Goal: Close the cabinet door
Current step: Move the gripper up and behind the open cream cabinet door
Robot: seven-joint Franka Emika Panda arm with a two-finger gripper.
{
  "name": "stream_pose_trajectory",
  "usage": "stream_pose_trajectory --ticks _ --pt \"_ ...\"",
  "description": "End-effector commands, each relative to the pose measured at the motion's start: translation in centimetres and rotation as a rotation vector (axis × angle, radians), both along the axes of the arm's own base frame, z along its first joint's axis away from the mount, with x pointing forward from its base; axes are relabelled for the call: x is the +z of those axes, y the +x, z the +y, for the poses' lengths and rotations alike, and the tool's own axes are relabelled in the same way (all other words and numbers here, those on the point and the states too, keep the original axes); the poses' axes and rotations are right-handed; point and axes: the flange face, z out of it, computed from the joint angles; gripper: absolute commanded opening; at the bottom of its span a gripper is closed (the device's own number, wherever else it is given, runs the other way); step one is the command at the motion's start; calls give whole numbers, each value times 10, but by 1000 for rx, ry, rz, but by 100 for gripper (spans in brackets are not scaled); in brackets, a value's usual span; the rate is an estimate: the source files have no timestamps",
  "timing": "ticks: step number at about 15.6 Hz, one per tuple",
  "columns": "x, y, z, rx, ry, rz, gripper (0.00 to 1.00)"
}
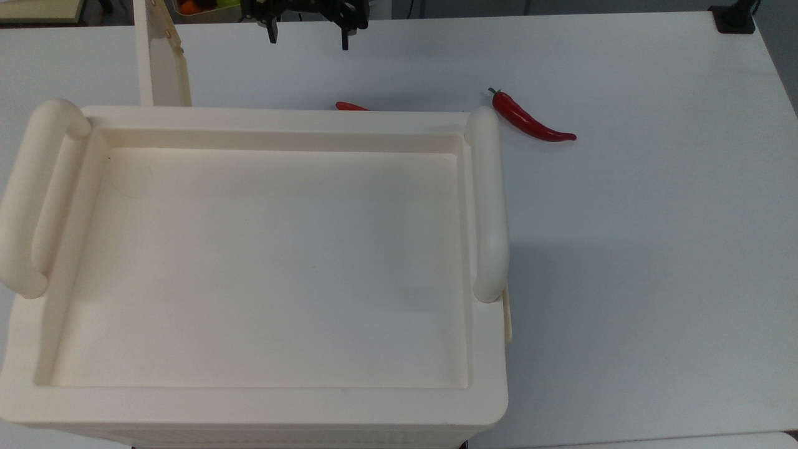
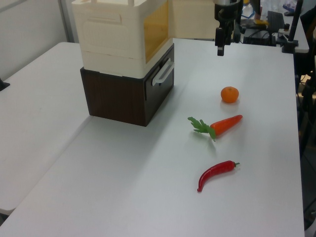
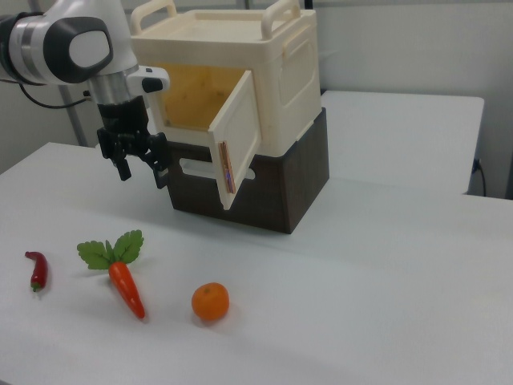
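Note:
The cabinet [image 1: 268,262] [image 3: 272,56] is a cream box with a tray top and two tube handles, set on a dark brown base [image 3: 264,192]. Its door [image 1: 163,65] [image 3: 236,148] [image 2: 190,22] stands swung wide open, showing the yellowish inside [image 3: 192,96]. My gripper [image 1: 308,34] [image 3: 142,167] [image 2: 220,48] hangs open and empty in front of the opening. It is apart from the door, on the door's right in the top view and on its left in the right view.
On the white table lie a red chilli [image 1: 530,118] [image 2: 216,174] [image 3: 37,269], a carrot [image 2: 224,124] [image 3: 124,285] and an orange [image 2: 229,94] [image 3: 210,301]. The base has a drawer with a pale handle [image 2: 163,74].

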Motion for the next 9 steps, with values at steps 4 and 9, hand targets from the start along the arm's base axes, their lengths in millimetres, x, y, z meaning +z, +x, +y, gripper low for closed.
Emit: stream_pose_trajectory --ticks 4,9 --pt "8 -6 -8 -12 5 -19 100" --pt "12 -5 -13 29 6 -26 42"
